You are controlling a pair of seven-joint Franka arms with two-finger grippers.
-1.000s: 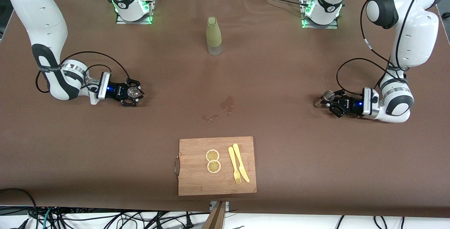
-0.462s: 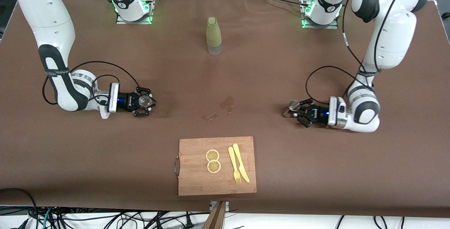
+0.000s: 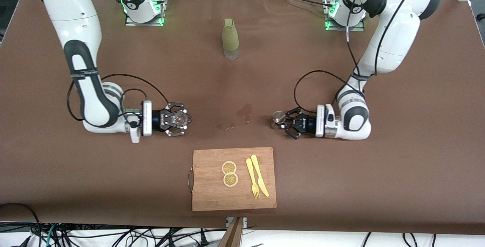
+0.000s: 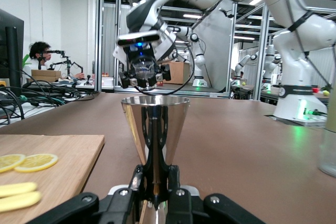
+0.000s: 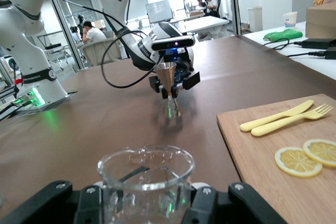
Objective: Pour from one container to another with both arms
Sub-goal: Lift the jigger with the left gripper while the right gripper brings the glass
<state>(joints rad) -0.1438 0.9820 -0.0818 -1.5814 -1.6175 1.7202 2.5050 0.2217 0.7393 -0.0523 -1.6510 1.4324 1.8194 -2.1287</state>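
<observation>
Holding steel jigger (image 4: pixel 155 124) | right wrist view: glass beaker (image 5: pixel 145 181) gripped

The front view looks steeply down on the whole table (image 3: pixel 341 186) from across it, facing both bases. Each wrist view sits low, looking level along its jaws at the held vessel close up. All three share the cutting board (image 3: pixel 212 197) (image 4: pixel 63 153) (image 5: pixel 252 150).

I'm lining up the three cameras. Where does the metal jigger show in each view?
Front view: the metal jigger is held in the left tool, beside the wet stain.
Left wrist view: jigger in the middle, gripped upright.
Right wrist view: jigger in the distance, in the left tool.
Shared landmark: the cutting board.
</observation>
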